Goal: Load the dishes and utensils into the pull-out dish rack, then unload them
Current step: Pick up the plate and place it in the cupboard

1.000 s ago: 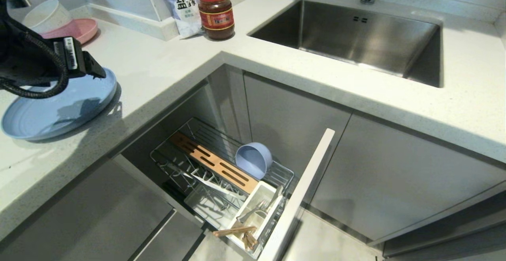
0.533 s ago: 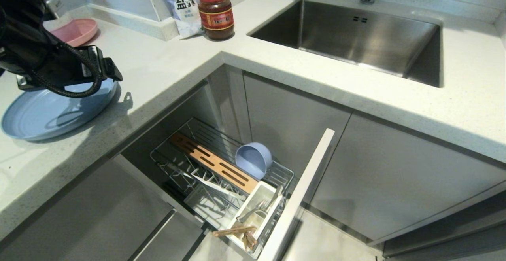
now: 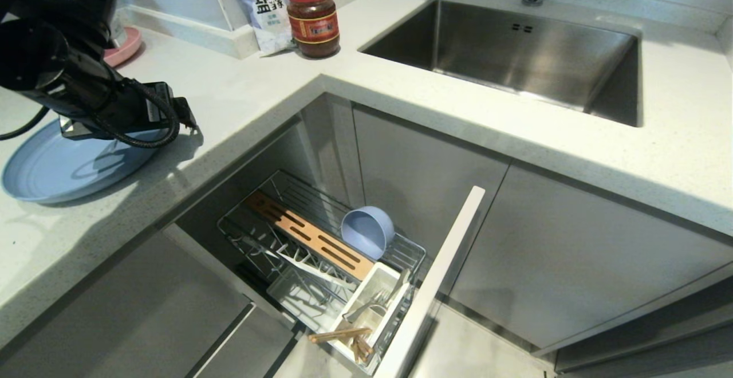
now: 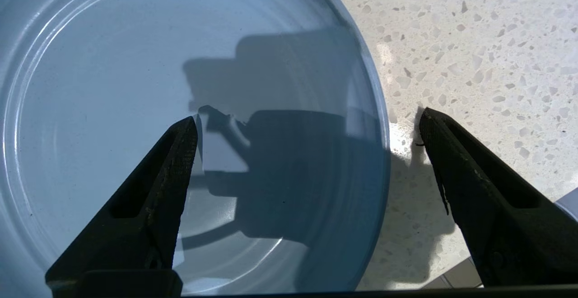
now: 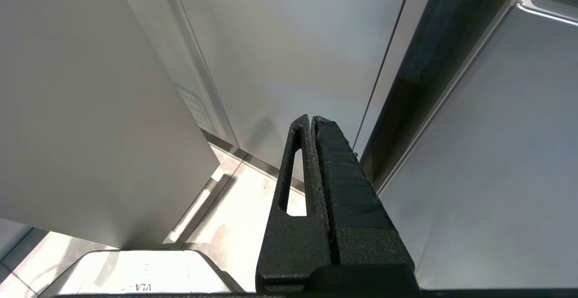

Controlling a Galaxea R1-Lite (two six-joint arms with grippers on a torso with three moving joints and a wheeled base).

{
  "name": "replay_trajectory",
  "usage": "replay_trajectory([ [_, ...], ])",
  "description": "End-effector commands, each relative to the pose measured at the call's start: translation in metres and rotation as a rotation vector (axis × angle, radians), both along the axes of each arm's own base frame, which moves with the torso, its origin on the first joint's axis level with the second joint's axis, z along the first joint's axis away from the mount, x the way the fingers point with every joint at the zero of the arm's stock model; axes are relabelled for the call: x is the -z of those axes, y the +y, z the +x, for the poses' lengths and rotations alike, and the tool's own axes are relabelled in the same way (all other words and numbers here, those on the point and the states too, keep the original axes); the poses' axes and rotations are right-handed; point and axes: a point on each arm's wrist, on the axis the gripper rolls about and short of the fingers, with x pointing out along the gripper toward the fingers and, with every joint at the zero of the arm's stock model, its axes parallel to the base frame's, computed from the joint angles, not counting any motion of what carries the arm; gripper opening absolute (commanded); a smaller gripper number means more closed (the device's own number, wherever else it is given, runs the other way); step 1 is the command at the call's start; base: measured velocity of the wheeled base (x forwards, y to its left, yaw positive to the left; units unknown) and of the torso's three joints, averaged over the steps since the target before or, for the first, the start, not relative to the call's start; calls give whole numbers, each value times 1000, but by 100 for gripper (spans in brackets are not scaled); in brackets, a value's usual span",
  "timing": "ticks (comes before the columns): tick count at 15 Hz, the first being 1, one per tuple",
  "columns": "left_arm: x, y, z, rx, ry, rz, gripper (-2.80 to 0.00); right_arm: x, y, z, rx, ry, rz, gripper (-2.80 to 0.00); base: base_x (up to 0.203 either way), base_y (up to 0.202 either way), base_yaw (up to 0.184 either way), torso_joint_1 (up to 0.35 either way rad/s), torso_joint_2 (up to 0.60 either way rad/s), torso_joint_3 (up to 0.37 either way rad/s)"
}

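Plate (image 3: pixel 51 166) first, at the far left of the counter (image 3: pixel 240 97): it lies flat there, well apart from the rack (image 3: pixel 269 195), which stands pulled out below the counter's edge. You can judge the step from that: the bowl (image 3: pixel 366 230) leans on its side in the rack beside the wooden strip (image 3: pixel 312 235), the cutlery (image 3: pixel 372 303) and chopsticks (image 3: pixel 341 335) sit in the white caddy (image 3: pixel 381 286) at the rack's front end, and the plate is out on the counter, with a pink dish farther back. Whether you are loading or unloading, you cannot tell from this alone.

Your left gripper (image 4: pixel 307 131) hangs above the plate's rim on the side nearer the rack, with its jaws spread as wide as they go and nothing between them. In the wrist view one finger stands over the plate's floor and the other over bare counter, so the rim lies between them, untouched. If you mean to lift the plate, the next move likely calls for lowering until the fingers straddle the rim, then closing on that thin edge; a shallow plate lying flat gives little to bite on, so expect it to tip.

Right gripper (image 5: pixel 316 126), well away from the rack, is parked low facing cabinet panels, fingers pressed together and empty.
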Motion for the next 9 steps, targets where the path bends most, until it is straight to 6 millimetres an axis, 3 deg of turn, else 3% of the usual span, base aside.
replay_trajectory([
  [1, 5, -1, 4, -2, 20, 5, 0, 0, 0, 0, 0, -3, 0, -280, 0, 0, 0, 0, 0, 0],
  [7, 6, -1, 5, -2, 24, 6, 0, 0, 0, 0, 1, -3, 0, -280, 0, 0, 0, 0, 0, 0],
  [8, 6, -1, 5, -2, 24, 6, -280, 0, 0, 0, 1, -3, 0, -280, 0, 0, 0, 0, 0, 0],
  [9, 5, -1, 5, -3, 23, 6, -280, 0, 0, 0, 0, -3, 0, -280, 0, 0, 0, 0, 0, 0],
])
